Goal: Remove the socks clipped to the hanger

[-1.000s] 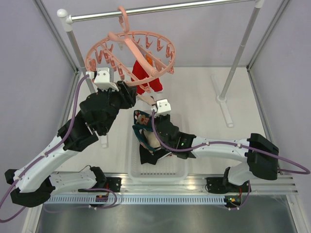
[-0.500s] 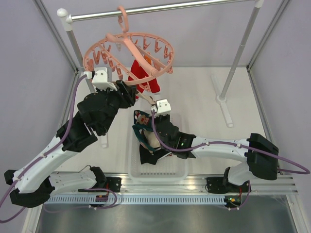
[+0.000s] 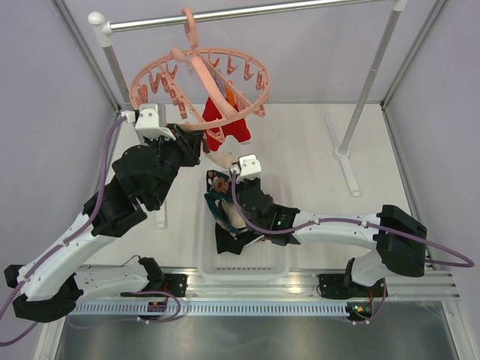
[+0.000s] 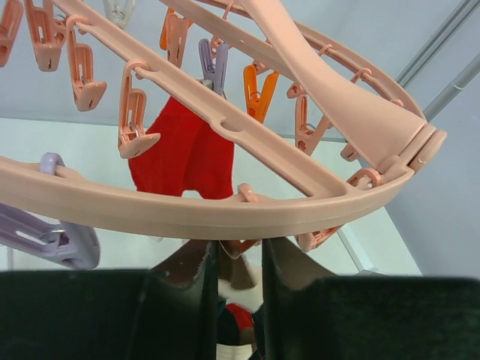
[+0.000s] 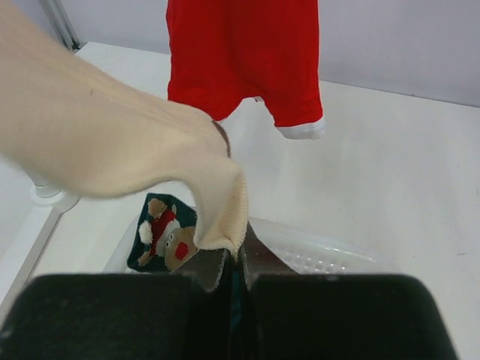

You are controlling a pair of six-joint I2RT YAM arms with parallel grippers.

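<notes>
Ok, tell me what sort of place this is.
Probably a lab test cell staged as a laundry corner: plain panel walls, two robot arms bolted to the table edge, and a clip hanger with red socks hung from a metal rail.

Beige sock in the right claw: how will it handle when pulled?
Likely floppy: the beige sock folds limply above the right claw. Probably light, stretchy: it's drawn out toward the hanger, so may snap back.

Matt plastic hanger [image 4: 187, 214], soft cloth socks [image 5: 240, 52]
</notes>
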